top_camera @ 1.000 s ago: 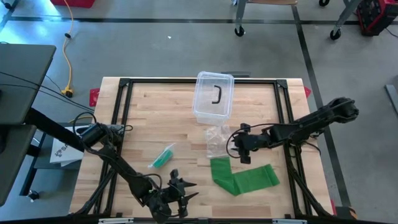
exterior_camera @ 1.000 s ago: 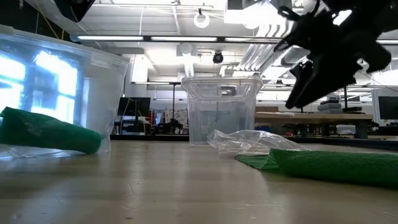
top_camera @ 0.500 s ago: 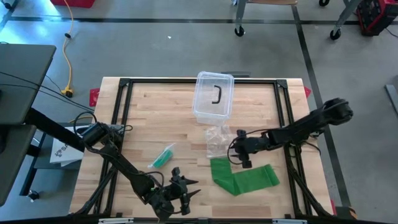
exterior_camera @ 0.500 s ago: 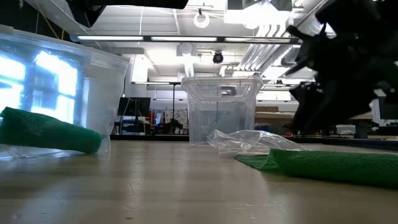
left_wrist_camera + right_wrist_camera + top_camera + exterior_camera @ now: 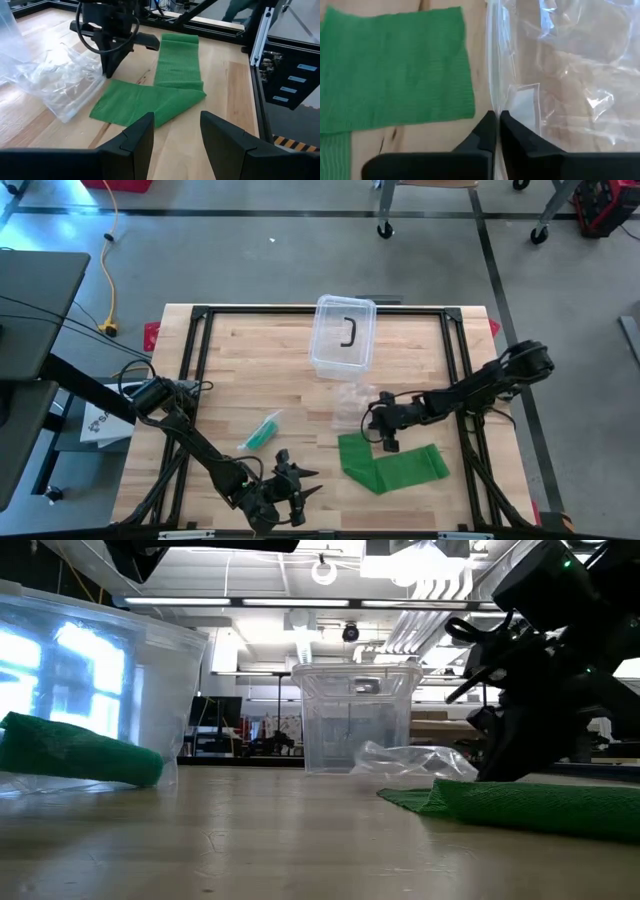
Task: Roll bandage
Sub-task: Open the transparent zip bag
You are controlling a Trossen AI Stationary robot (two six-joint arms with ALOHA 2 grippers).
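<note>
High view: right gripper (image 5: 385, 442) lowered since a second ago to the flat green bandage strip (image 5: 392, 464), beside the crumpled clear plastic bag (image 5: 350, 402); left gripper (image 5: 297, 488) parked near the table's front edge, fingers apart. Right wrist view: fingers now together, apparently pinching the bag's edge, not the bandage; rolling not yet begun.

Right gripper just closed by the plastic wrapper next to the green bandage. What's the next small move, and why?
Probably drag the plastic wrapper away from the green bandage. The right gripper is shut on the wrapper's edge, right beside the bandage's end; clearing it should leave room to start rolling.
</note>
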